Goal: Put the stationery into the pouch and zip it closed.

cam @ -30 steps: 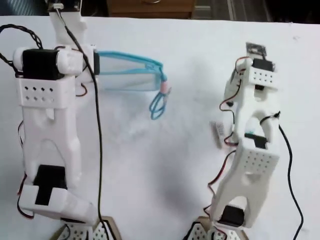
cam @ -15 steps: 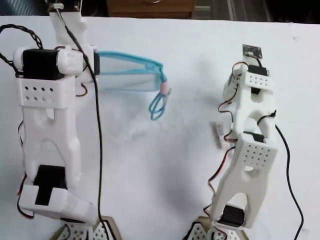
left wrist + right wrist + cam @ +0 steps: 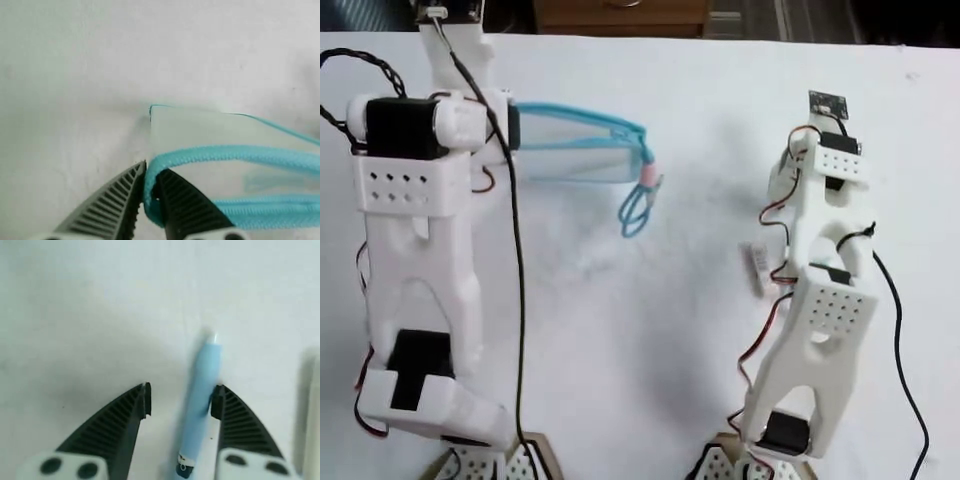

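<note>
Stationery comes first: a light blue pen [image 3: 199, 390] lies flat on the white table [image 3: 650, 330], and the right pincer [image 3: 181, 392] stands over it with its jaws spread wide. The pen sits between the two jaws but off centre, close against one and well clear of the other. Whether it touches the near jaw cannot be told. Nothing is gripped on this side yet.

The pouch [image 3: 575, 158], clear with a turquoise zip, lies on the far part of the table by the left arm. Its mouth appears open, and its cord loop [image 3: 637, 212] trails off the end nearer the right arm [image 3: 825, 300]. The left pincer [image 3: 150, 172] is clamped on the zip edge at the pouch's other end, right at the corner.

The step in hand looks like picking up the pen, since the pouch is pinned and the pen is not yet grasped. The next move would call for closing the jaws on the pen, probably after a small sideways shift to centre it. The pen would then need lifting and carrying across to the pouch mouth, which lies well apart from it. A small white item [image 3: 758, 268] rests just beside the right arm. What it is cannot be made out, though it may be another piece to pack.
</note>
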